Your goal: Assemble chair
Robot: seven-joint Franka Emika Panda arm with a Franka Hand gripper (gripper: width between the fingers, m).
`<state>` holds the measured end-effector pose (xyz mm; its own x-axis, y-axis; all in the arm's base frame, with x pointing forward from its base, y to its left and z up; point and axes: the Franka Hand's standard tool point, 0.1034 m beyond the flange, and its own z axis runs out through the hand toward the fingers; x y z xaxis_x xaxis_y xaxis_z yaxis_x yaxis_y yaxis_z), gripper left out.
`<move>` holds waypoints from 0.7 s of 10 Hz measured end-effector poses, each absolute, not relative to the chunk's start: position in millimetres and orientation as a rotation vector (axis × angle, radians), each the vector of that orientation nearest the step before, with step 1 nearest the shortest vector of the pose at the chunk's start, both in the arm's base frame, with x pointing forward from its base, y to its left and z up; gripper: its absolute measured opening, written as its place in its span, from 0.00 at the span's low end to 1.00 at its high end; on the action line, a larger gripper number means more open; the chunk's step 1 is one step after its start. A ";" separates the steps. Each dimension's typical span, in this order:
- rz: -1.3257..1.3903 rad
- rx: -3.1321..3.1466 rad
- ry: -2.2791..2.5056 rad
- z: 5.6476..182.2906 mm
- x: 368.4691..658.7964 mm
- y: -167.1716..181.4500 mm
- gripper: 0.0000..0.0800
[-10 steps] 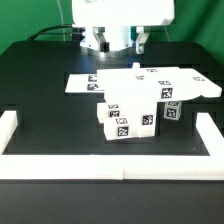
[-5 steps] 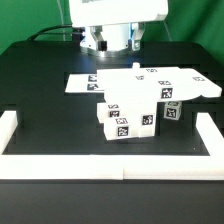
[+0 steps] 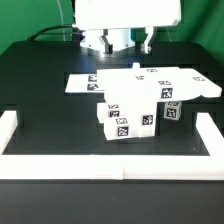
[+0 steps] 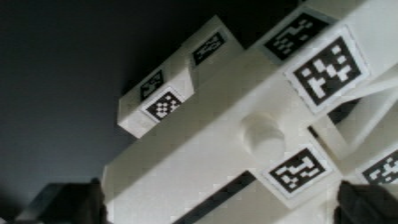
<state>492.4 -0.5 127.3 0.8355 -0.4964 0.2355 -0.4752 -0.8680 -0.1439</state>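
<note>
The white chair (image 3: 130, 104) stands in chunky joined pieces in the middle of the black table, with black-and-white tags on its front faces. A small tagged block (image 3: 172, 112) sits at its right side. A flat tagged chair piece (image 3: 188, 82) extends behind to the exterior view's right. My gripper (image 3: 127, 44) hangs above and behind the chair, clear of it. In the wrist view the gripper (image 4: 217, 202) looks down on the white tagged pieces (image 4: 231, 130). Its dark fingers (image 4: 63, 200) stand far apart, holding nothing.
The marker board (image 3: 84, 83) lies flat behind the chair at the exterior view's left. Low white border rails (image 3: 110, 156) run along the table's front, with ends at the left (image 3: 8, 128) and right (image 3: 212, 130).
The arm's white body and dark fingers have shifted slightly toward the exterior view's right. The chair pieces have not moved.
</note>
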 end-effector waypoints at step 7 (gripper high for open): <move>-0.453 -3.005 0.731 107.4 467.6 -1.4 0.81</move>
<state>467.6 -1.4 107.4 0.8487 -0.4518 0.2749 -0.4472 -0.8906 -0.0828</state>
